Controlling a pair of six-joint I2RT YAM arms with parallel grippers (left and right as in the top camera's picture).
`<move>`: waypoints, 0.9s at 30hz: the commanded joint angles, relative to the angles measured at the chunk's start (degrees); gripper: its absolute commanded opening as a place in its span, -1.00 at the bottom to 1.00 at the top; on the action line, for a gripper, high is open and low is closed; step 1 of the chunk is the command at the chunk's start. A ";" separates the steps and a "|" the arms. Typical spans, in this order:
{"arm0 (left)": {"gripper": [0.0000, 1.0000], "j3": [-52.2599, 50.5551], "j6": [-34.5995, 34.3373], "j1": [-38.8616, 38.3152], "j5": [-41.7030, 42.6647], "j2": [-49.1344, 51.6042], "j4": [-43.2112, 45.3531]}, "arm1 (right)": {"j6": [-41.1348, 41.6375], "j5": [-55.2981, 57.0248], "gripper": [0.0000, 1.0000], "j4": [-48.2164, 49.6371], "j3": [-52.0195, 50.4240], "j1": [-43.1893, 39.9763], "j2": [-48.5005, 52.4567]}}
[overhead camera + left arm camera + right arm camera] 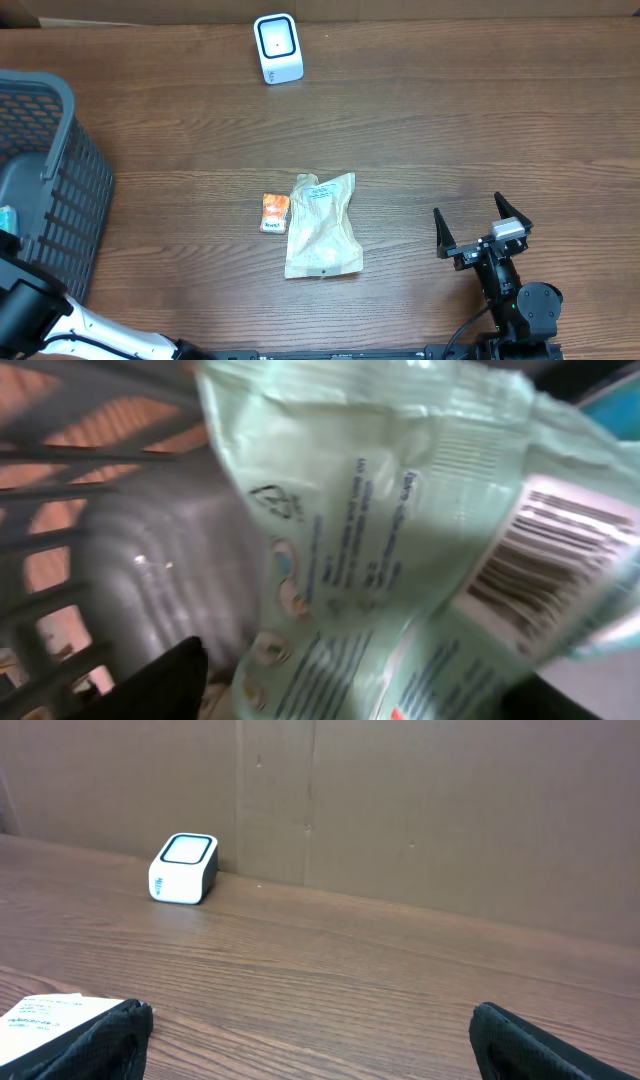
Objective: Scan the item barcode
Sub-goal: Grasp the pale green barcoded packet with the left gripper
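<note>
In the left wrist view a pale green packet (pixel 400 510) with printed text and a barcode (pixel 535 575) fills the frame, blurred, inside the grey basket (pixel 130 560). My left gripper (pixel 365 695) stands open round the packet's lower edge. Its left finger (pixel 165 680) sits a little apart from the packet. The white scanner (pixel 278 48) stands at the table's far edge and also shows in the right wrist view as the scanner (pixel 184 868). My right gripper (pixel 482 228) hovers open over the table's right side, nothing between its fingers (pixel 105 1040).
The grey basket (pixel 60 170) occupies the left edge of the table. A cream pouch (pixel 322 225) and a small orange packet (pixel 274 212) lie mid-table. The pouch's corner (pixel 40 1010) shows beside my right gripper's left finger. A cardboard wall backs the table.
</note>
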 commanded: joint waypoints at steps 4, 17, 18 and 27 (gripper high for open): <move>-0.57 -0.44 0.20 -0.52 1.57 2.86 0.15 | 0.37 0.04 1.00 0.20 -0.61 -0.07 -0.68; -0.91 5.86 -2.69 -6.71 11.10 -0.17 -4.94 | 0.37 0.04 1.00 0.20 -0.61 -0.07 -0.68; -0.91 6.95 -2.84 -7.43 11.26 -0.81 -5.53 | 0.37 0.04 1.00 0.22 -0.61 -0.07 -0.68; -0.91 10.23 -2.91 -14.40 11.34 -11.19 -4.39 | 0.37 0.04 1.00 0.20 -0.61 -0.07 -0.68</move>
